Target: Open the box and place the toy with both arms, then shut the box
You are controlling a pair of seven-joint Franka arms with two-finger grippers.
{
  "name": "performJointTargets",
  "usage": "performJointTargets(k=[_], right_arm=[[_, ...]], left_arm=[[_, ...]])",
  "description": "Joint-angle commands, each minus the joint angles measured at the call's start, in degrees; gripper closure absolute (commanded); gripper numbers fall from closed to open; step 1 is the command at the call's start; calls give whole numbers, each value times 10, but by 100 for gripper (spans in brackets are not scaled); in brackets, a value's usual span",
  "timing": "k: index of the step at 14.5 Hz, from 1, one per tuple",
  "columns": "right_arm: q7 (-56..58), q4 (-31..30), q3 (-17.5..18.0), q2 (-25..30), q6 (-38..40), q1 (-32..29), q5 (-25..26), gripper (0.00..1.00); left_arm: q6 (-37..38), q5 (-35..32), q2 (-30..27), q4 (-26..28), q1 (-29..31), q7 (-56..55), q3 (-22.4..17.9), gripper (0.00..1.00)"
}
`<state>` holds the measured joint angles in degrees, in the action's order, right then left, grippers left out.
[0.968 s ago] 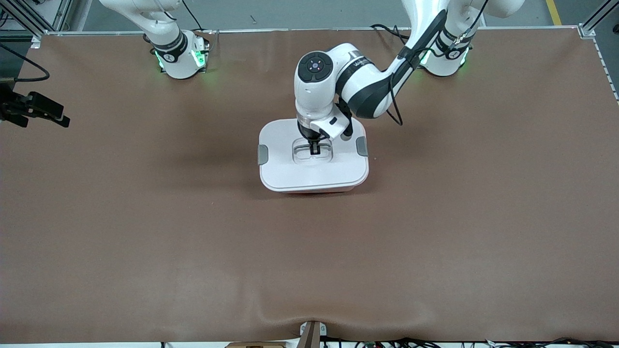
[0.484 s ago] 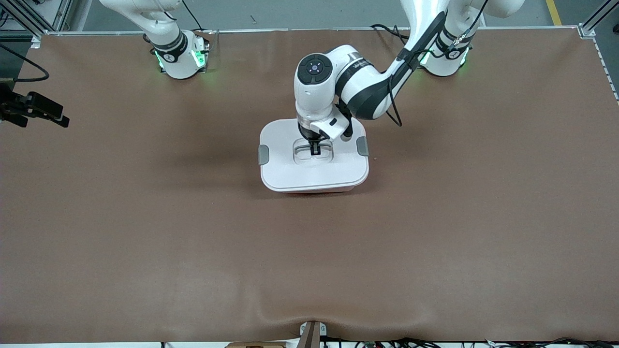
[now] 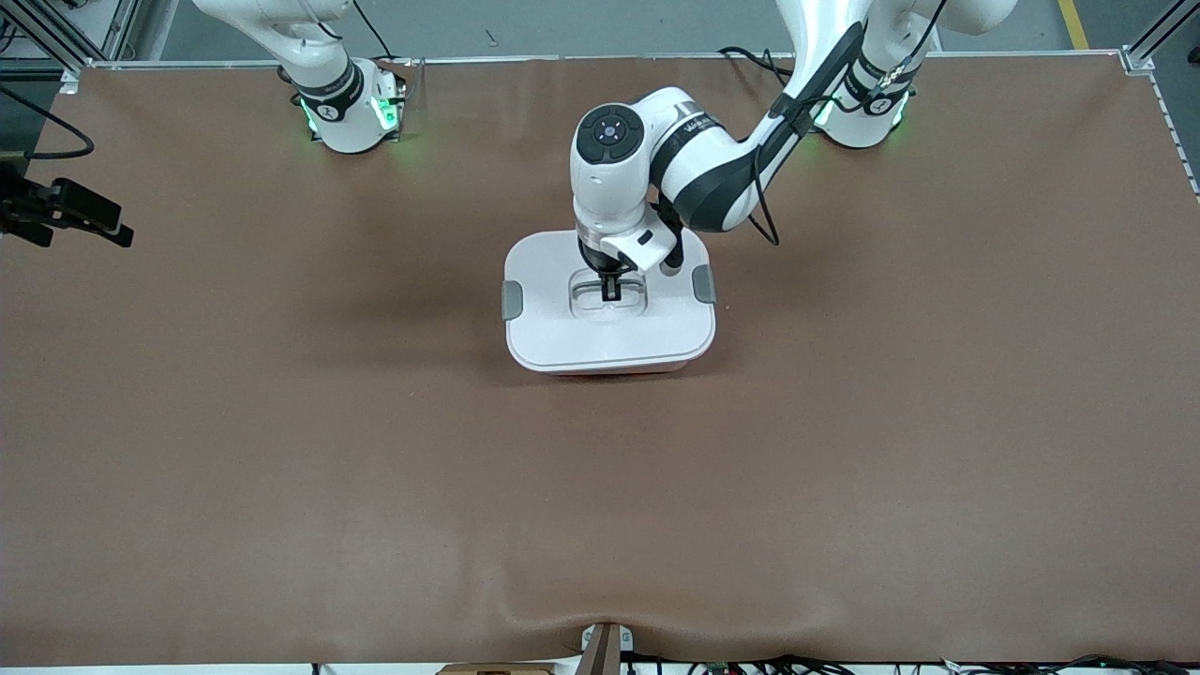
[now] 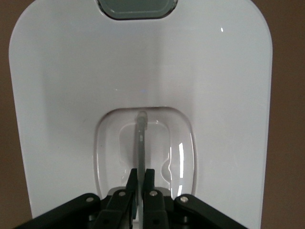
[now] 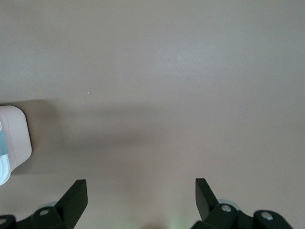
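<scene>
The box (image 3: pixel 609 323) stands in the middle of the table with its white lid on; a strip of pink base (image 3: pixel 619 372) shows under the lid's near edge. Grey latches (image 3: pixel 512 300) sit at both ends. My left gripper (image 3: pixel 610 291) is down in the lid's recess, shut on the thin central handle (image 4: pixel 141 136); it also shows in the left wrist view (image 4: pixel 141 171). My right gripper (image 5: pixel 140 191) is open and empty over bare table; it shows at the right arm's end of the table (image 3: pixel 114 228), waiting. The toy is out of view.
A corner of the box (image 5: pixel 12 143) shows at the edge of the right wrist view. The brown table has a small bracket at its near edge (image 3: pixel 600 614). Cables (image 3: pixel 764 202) hang by the left arm's base.
Almost nothing: the left wrist has come down very slightly. The grip on the handle is the same.
</scene>
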<state>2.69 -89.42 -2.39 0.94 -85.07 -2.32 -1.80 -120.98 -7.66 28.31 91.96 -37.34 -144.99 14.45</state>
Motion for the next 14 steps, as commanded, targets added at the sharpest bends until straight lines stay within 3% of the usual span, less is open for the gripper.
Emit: performJointTargets(k=[1,14], right_arm=[[-7,8,4,-4,3,-8,-8,0],[-7,8,4,-5,2,-15,-9,0]], left_arm=[[6,-11,-11,16,-3,15,0,100],[6,-24,-11,16,-8,15,0,100]])
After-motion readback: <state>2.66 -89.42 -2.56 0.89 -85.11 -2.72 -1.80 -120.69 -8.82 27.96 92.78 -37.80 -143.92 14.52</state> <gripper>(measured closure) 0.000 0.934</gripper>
